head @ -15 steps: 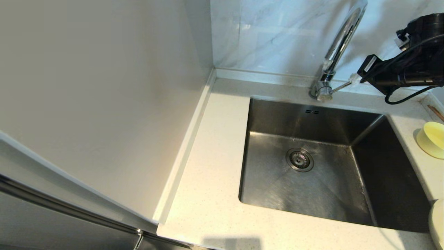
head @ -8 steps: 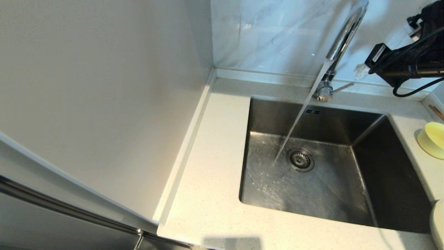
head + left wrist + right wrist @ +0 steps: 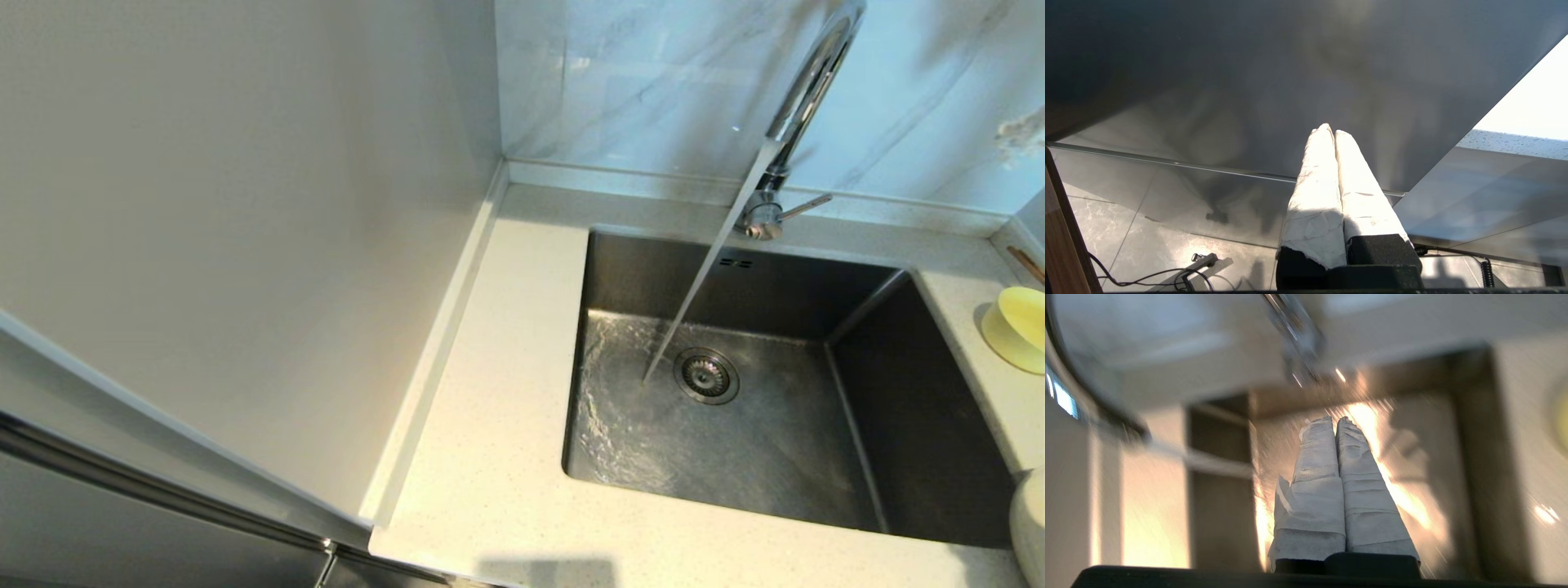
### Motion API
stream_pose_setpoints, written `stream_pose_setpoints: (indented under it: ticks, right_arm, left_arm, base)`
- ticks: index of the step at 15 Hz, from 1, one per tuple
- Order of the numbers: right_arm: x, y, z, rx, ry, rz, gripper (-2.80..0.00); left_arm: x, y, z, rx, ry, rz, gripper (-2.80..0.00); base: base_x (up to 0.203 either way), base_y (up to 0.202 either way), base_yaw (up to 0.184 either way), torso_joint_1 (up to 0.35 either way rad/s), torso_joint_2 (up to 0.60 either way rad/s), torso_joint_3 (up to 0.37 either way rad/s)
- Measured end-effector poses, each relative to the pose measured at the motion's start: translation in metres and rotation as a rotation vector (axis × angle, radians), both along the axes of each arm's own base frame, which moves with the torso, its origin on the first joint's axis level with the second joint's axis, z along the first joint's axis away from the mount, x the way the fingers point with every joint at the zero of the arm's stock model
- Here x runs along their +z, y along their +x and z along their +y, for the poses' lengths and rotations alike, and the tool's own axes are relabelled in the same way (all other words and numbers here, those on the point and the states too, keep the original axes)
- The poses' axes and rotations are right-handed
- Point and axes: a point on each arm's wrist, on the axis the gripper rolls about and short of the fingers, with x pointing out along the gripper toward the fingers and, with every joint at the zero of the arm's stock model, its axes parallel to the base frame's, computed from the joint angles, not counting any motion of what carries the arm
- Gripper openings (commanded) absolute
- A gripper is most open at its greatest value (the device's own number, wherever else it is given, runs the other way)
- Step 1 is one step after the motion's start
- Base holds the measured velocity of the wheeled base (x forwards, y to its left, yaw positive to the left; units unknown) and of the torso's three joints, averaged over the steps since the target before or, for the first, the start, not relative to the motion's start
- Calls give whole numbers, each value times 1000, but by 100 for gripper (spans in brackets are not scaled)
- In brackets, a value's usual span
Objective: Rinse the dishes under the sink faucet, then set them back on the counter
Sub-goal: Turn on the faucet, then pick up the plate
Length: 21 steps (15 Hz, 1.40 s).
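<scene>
Water runs from the chrome faucet (image 3: pixel 804 90) in a slanted stream into the steel sink (image 3: pixel 751 425), landing just left of the drain strainer (image 3: pixel 706 376). The faucet's lever (image 3: pixel 804 206) points right. A pale-yellow bowl (image 3: pixel 1016 328) sits on the counter (image 3: pixel 506 457) at the sink's right, and the cream plate's rim (image 3: pixel 1029 527) shows at the lower right edge. Only my right gripper's white fingertips appear in the head view, at the right edge. My right gripper (image 3: pixel 1334 419) is shut and empty, high over the sink. My left gripper (image 3: pixel 1331 130) is shut and empty, parked low beside a cabinet panel.
A white side wall (image 3: pixel 245 204) stands left of the counter, and a marble backsplash (image 3: pixel 653 82) rises behind the faucet. A thin brown stick (image 3: pixel 1027 265) lies at the back right. Cables lie on the tiled floor (image 3: pixel 1147 253) below the left gripper.
The right arm pulled away from the faucet lever and almost left the head view. Water started flowing and now spreads across the sink floor.
</scene>
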Motion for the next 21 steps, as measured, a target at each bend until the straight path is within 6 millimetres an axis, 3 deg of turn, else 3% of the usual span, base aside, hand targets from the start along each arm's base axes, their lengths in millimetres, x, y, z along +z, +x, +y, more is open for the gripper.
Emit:
stream_pose_setpoints:
  ticks: [2, 4, 10, 11, 16, 21]
  right_arm:
    - [-3, -39, 0, -16, -36, 119, -280]
    - [-20, -60, 1, -23, -55, 247, -280]
    - [-100, -113, 9, 22, -199, 457, -280]
    - [-110, -122, 11, 26, -211, 465, 0]
    - [-143, -145, 15, -5, -268, 560, 0]
    - [-182, -134, 11, -47, -317, 563, 0]
  left_arm:
    - [0, 0, 0, 0, 0, 0, -280]
    - [0, 0, 0, 1, 0, 0, -280]
    - [0, 0, 0, 1, 0, 0, -280]
    - [0, 0, 0, 1, 0, 0, -280]
    - [0, 0, 0, 0, 0, 0, -280]
    - [0, 0, 0, 1, 0, 0, -280]
  base:
    - [0, 0, 0, 0, 0, 0]
    - [0, 0, 0, 0, 0, 0]
    - [0, 0, 0, 0, 0, 0]
    - [0, 0, 0, 0, 0, 0]
    - [0, 0, 0, 0, 0, 0]
    - [0, 0, 0, 0, 0, 0]
